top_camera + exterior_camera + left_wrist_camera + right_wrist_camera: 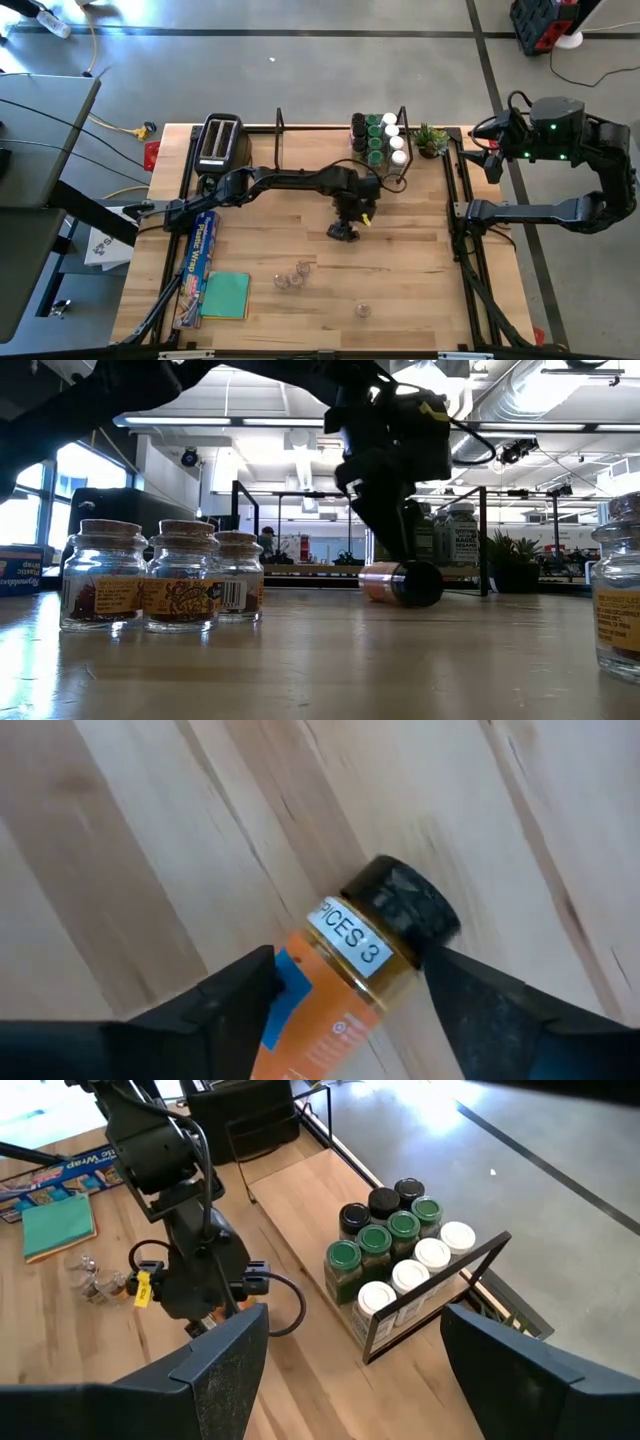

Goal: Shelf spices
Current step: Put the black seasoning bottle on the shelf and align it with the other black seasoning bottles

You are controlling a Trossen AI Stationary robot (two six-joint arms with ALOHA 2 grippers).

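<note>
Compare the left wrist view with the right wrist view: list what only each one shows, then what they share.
Only the left wrist view shows the orange jar lying on its side between the left gripper fingers, its dark lid and its white label reading "SPICES 3".

Only the right wrist view shows the shelf, the jars with green, white and dark lids grouped at its end, the open right gripper, and the green cloth.

Both show the wooden table.
</note>
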